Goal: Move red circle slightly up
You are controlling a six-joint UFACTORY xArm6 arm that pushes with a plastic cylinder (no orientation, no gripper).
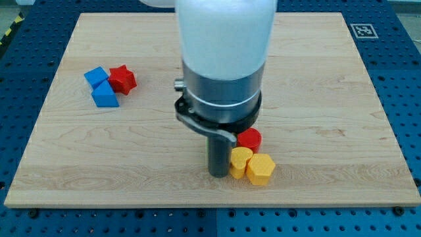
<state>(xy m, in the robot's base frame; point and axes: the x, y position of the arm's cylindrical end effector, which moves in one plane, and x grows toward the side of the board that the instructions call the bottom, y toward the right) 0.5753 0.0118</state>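
The red circle (pixel 250 139) lies on the wooden board (pixel 316 79), right of centre toward the view's bottom, partly hidden on its left by the arm's body. My tip (pixel 218 174) rests on the board just left of and below the red circle. It stands right beside the left edge of a yellow heart-like block (pixel 240 160), and I cannot tell whether they touch. A yellow hexagon (pixel 260 170) sits against that block's right side. Both yellow blocks lie directly below the red circle, close to it.
At the view's upper left a red star (pixel 123 79) touches a blue block cluster (pixel 100 87). The large white and grey arm body (pixel 223 59) hides the board's middle top. The board's bottom edge is near the yellow blocks.
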